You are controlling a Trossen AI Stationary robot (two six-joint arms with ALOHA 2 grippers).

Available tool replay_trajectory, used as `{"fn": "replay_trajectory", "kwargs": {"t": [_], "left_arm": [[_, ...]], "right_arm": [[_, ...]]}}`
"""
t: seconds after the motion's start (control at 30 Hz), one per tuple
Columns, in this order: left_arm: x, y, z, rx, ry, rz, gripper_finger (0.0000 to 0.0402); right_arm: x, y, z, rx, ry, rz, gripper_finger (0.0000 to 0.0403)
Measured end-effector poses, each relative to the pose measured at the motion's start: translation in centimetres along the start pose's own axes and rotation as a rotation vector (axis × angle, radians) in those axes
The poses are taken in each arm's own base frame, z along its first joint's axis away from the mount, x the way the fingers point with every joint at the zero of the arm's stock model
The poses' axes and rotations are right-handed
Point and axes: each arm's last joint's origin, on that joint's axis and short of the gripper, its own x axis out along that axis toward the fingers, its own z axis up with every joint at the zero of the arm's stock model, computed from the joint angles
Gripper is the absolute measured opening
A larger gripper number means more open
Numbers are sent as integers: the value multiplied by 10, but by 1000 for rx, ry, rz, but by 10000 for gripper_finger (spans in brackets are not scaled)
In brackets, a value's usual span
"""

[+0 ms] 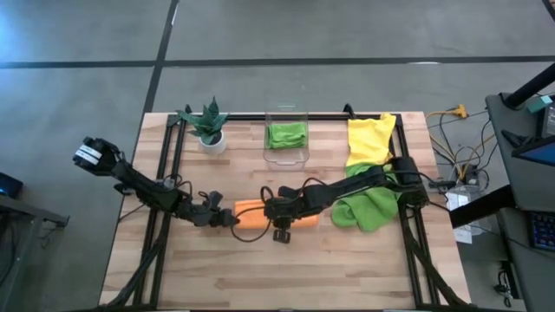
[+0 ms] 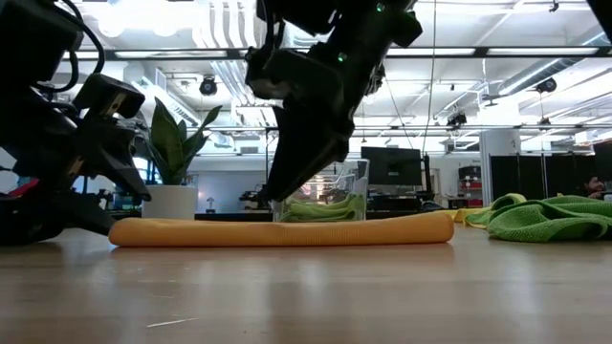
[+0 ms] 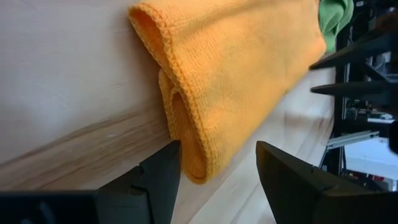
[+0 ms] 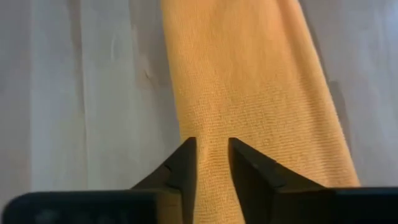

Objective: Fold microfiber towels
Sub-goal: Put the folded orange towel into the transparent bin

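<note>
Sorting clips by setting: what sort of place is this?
Probably an open-plan lab or workshop. The wooden table stands on a bare concrete floor, exposed ducts run under the ceiling, and monitors stand on desks behind.

We see orange towel [image 1: 260,213], lime-green towel [image 1: 368,208], yellow towel [image 1: 370,139], green cloth in clear bin [image 1: 286,152], pale wood table [image 1: 303,269].

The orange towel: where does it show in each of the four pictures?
High view: orange towel, centre, under the arms.
Low view: long flat roll across the middle.
Left wrist view: folded end before the left claw.
Right wrist view: strip under the right claw.
Shared landmark: wooden table.
</note>
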Motion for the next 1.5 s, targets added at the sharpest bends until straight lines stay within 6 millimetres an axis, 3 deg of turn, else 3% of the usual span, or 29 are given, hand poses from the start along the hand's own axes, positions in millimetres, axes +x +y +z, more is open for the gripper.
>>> {"fn": "replay_trajectory", "kwargs": {"t": [0.13, 0.4, 0.63, 1.33, 1.5], "left_arm": [[0, 0, 0, 9, 6, 2, 191], [0, 0, 0, 15, 11, 2, 191], [-1, -1, -1, 52, 43, -8, 191], [-1, -1, -2, 76, 61, -8, 191], [-1, -1, -2, 77, 65, -11, 191]], "right_arm": [[-5, -6, 3, 21, -5, -7, 121], [0, -38, 7, 175, 36, 26, 161], [-1, -37, 8, 29, 29, 37, 184], [35, -40, -7, 26, 116, 29, 184], [36, -41, -8, 28, 130, 24, 139]]}}
